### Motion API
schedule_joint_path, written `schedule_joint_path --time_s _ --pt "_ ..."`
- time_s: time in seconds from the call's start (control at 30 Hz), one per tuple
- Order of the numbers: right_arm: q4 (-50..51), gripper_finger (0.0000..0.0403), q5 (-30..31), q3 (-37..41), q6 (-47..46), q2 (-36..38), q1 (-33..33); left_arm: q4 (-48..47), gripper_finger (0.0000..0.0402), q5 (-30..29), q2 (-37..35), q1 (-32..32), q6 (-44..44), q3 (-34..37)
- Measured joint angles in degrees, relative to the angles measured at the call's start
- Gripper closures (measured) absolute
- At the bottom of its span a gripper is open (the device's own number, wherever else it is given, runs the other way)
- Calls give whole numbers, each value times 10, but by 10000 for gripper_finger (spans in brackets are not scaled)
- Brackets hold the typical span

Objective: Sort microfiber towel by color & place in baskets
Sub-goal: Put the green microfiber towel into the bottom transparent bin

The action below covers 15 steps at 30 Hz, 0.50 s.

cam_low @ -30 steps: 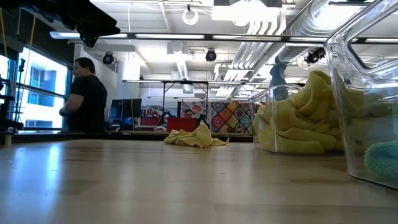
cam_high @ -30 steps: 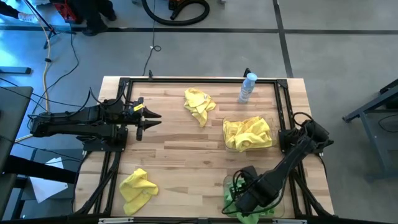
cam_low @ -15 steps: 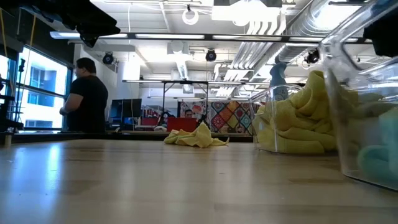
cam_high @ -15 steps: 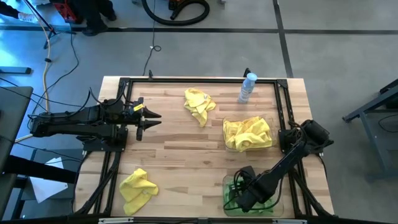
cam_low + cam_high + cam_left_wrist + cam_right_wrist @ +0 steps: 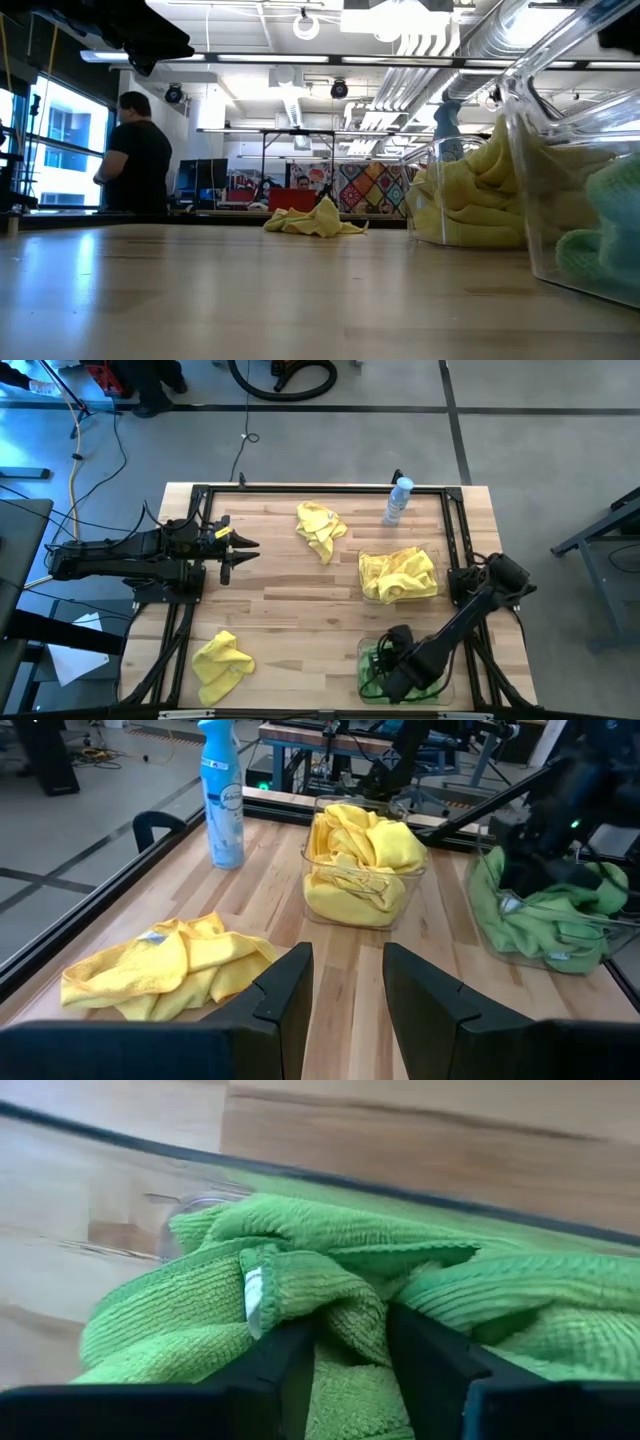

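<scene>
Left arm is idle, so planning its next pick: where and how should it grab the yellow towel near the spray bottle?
Pinch the raised rumpled ridge of the yellow towel, coming straight down. It lies in a loose heap, clear of the spray bottle, with folds standing up for the left gripper.

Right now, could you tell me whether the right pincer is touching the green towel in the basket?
Touching. The right wrist view shows the right pincer with both fingers pressed into the green towel, a fold of cloth bunched between them.

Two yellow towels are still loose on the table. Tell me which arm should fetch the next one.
Left. Its open left hand hovers near the far yellow towel, while the right hand is down in the green towels.
</scene>
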<state>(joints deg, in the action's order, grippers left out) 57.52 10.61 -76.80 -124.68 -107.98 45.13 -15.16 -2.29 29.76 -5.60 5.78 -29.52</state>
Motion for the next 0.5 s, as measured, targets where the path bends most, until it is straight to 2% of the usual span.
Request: schedule_joint_path --time_s 0.33,0.5 --pt "215 261 -1 -176 2 0 10 0 289 -1 0 0 0 0" --pt "235 261 -14 -236 -5 0 21 0 289 -1 0 0 0 0"
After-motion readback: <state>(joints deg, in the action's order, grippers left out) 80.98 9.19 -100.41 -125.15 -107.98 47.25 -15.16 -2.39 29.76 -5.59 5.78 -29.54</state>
